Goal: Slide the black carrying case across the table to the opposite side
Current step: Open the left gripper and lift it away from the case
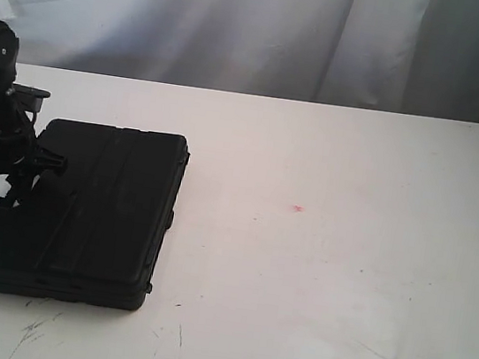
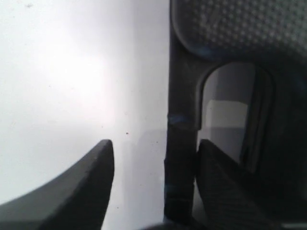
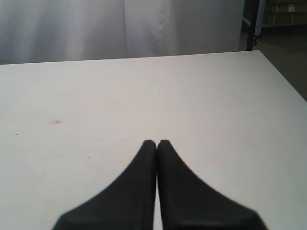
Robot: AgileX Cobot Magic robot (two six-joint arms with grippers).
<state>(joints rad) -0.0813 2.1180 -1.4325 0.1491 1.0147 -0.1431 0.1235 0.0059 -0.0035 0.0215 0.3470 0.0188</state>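
Note:
The black carrying case point(image 1: 92, 212) lies flat at the left end of the white table point(image 1: 325, 272). My left gripper point(image 1: 28, 172) is down at the case's left edge, where the handle is. In the left wrist view this gripper point(image 2: 155, 143) stands open astride the handle bar point(image 2: 180, 143): one finger is inside the handle opening against the bar, and the other finger point(image 2: 91, 172) is out over bare tabletop, well apart from the bar. The right gripper point(image 3: 157, 143) is shut with nothing in it, above the table; the exterior view does not show it.
A tiny red spot point(image 1: 297, 208) marks the table's middle, also visible as the red spot point(image 3: 57, 121) ahead of the right gripper. Dark scuff marks point(image 1: 30, 333) lie near the front edge. A white curtain point(image 1: 244, 19) hangs behind the table.

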